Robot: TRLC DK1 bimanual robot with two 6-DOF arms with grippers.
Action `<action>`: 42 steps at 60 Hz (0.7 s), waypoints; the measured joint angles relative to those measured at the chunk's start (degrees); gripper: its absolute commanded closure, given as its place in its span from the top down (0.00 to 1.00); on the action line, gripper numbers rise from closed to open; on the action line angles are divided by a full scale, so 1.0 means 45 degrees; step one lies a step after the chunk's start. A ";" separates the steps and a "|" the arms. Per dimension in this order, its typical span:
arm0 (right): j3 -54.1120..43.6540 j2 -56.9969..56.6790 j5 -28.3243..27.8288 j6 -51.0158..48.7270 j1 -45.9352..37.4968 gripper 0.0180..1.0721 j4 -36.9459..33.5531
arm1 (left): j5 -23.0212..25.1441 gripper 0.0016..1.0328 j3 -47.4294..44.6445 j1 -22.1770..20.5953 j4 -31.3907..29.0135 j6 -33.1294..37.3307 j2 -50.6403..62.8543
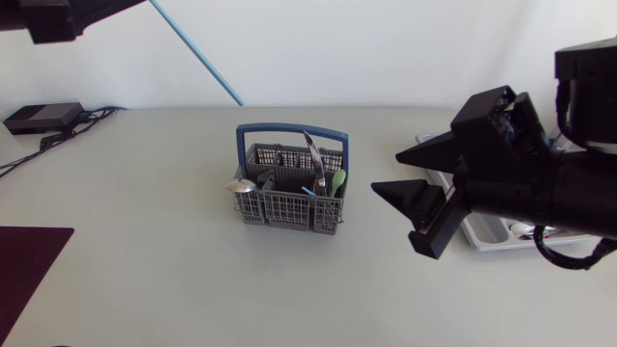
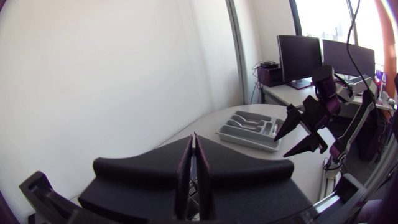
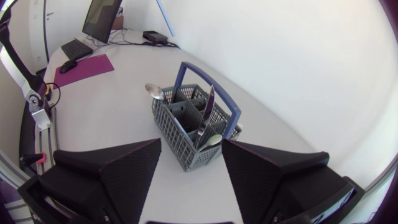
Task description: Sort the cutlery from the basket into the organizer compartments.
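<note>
Mid-table, my right gripper (image 1: 386, 171) gapes, 2 wedges toward the grey lattice basket (image 1: 289, 188), blue hoop handle upright; my left gripper (image 2: 194, 169) is pressed closed; the white moulded organizer (image 2: 249, 127) sits well apart.

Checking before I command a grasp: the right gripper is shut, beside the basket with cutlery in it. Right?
No: the right gripper is open, fingers spread wide, as the head view shows. It is beside the basket, which holds cutlery.

— What do we count on the tabletop (image 1: 145, 241)?
— One cutlery basket (image 1: 289, 202), one organizer (image 1: 487, 231), one purple mat (image 1: 24, 265).
— And in the basket?
— Two spoons (image 1: 241, 185) (image 1: 338, 180); the rest we cannot count.
</note>
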 measured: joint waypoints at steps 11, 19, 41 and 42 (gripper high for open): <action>0.0408 -0.0262 -0.0019 0.0000 0.0777 0.68 -0.0189 | 0.0719 0.03 -0.0005 -0.0593 -0.0403 -0.0865 0.0413; 0.0495 -0.0316 -0.0374 0.0000 0.0986 0.68 -0.0214 | 0.1307 0.03 -0.0005 -0.1185 -0.0631 -0.1399 0.1214; 0.0335 -0.0010 -0.2025 -0.0005 0.0597 0.67 0.0369 | 0.2982 0.03 -0.0005 -0.2531 -0.0962 -0.2259 0.3517; 0.0291 0.0039 -0.2074 -0.0010 0.0597 0.67 0.0471 | 0.3007 0.03 -0.0005 -0.2603 -0.0967 -0.2302 0.3614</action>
